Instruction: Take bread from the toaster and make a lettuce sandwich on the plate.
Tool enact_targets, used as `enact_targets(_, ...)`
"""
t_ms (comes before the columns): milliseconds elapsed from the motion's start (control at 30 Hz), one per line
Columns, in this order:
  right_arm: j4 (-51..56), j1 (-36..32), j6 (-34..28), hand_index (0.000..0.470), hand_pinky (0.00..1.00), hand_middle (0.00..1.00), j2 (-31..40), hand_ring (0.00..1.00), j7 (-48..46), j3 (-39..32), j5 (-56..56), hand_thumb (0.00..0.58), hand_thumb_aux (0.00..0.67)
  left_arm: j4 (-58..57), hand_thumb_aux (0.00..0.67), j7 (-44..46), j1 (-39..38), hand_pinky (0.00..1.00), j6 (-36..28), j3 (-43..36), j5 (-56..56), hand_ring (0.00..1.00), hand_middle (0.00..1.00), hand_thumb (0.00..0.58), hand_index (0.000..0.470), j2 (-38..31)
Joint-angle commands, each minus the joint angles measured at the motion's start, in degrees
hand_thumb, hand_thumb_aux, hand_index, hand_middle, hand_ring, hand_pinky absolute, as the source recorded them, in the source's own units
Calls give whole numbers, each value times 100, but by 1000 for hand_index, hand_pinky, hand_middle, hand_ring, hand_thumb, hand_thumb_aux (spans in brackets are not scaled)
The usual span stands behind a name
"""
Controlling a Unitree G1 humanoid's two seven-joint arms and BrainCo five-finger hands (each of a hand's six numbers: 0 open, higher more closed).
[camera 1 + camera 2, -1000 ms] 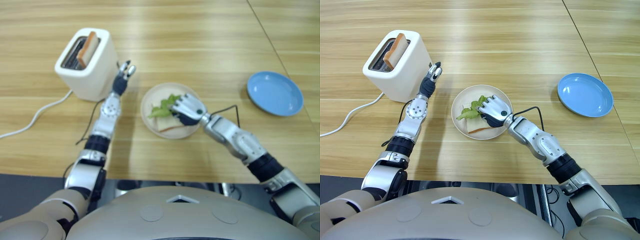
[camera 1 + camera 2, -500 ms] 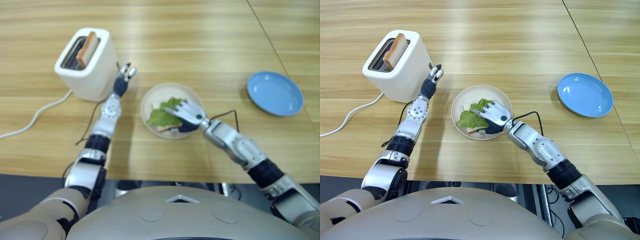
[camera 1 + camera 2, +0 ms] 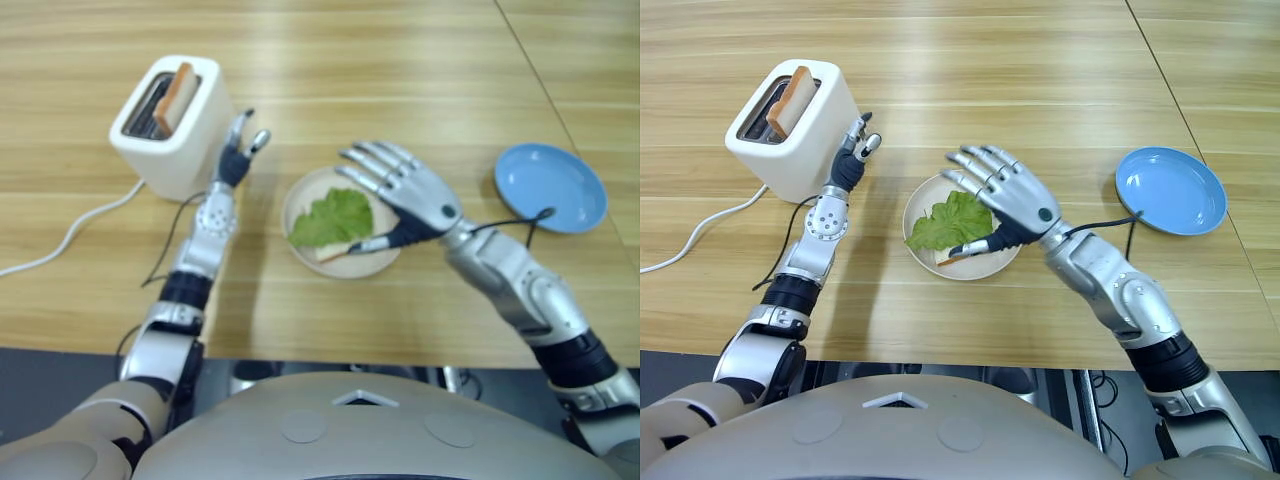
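Observation:
A white toaster [image 3: 790,125] stands at the left with one slice of bread [image 3: 788,100] sticking up from a slot. On the cream plate [image 3: 924,196] lies a slice of bread [image 3: 950,256] with a green lettuce leaf [image 3: 949,221] spread flat over it. My right hand [image 3: 1006,193] hovers open above the plate's right side, fingers spread, holding nothing. Beside the toaster's right wall my left hand [image 3: 852,160] is raised with fingers extended, holding nothing.
A blue plate [image 3: 1170,189] rests at the right near a seam in the wooden table. The toaster's white cord [image 3: 695,232] trails off to the left. Thin black cables hang along both forearms.
My right hand let go of the lettuce, opened and lifted up and to the right off the plate; the leaf now lies flat on the bread. My left hand edged toward the toaster.

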State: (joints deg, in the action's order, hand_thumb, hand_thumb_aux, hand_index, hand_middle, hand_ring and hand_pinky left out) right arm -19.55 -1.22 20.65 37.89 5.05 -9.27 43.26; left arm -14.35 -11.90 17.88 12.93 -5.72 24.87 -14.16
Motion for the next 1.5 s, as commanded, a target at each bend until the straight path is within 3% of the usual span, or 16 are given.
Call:
enact_targets(33,244,13,-68,0,0,0,-181,0,40,673,-791,0,0,1982,0,-166,-204,0,-370,220,995,0,0,0,0,-327)
enact_targets(167,596,72,-23,0,0,0,-375,0,75,922,-1081,0,0,2570,0,-76,-128,0,-1264,516,2195,0,0,0,0,-885)
enact_targets(333,879,98,40,0,0,0,-561,0,114,947,-1035,0,0,1674,0,172,129,0,-2520,704,2964,0,0,0,0,-1473)
enact_targets(433,924,125,76,0,0,0,-622,0,105,965,-1036,0,0,1107,0,322,214,0,-2942,647,3050,0,0,0,0,-1626)
enact_targets(633,976,91,97,0,0,0,-620,0,80,1011,-1039,0,0,112,0,609,325,0,-3258,406,2781,0,0,0,0,-1588)
enact_targets(867,1016,79,105,0,0,0,-611,0,92,1021,-990,0,0,-197,0,610,374,0,-3117,173,2385,0,0,0,0,-1521)
enact_targets(900,1022,80,100,0,0,0,-616,0,93,1020,-987,0,0,-177,313,585,376,0,-3123,158,2369,0,0,415,215,-1525)
enact_targets(933,1019,82,93,0,0,0,-616,0,98,1016,-960,0,0,-163,452,563,376,0,-3110,154,2334,0,0,519,310,-1534)
enact_targets(967,1024,82,91,0,0,0,-621,0,96,1014,-965,0,0,-150,452,515,380,0,-3078,170,2283,0,0,519,310,-1546)
enact_targets(1000,1025,84,89,0,0,0,-625,0,96,1012,-965,0,0,-113,670,420,375,1000,-3060,210,2247,1000,1000,580,460,-1557)
enact_targets(1267,1101,111,77,0,0,0,-632,0,158,1000,-850,0,0,951,670,-435,226,1000,-2697,496,2067,1000,1000,580,460,-1532)
enact_targets(1500,1186,106,71,0,0,0,-653,0,202,1008,-835,0,0,2543,670,-1449,-46,1000,-1817,954,1821,1000,1000,580,460,-1322)
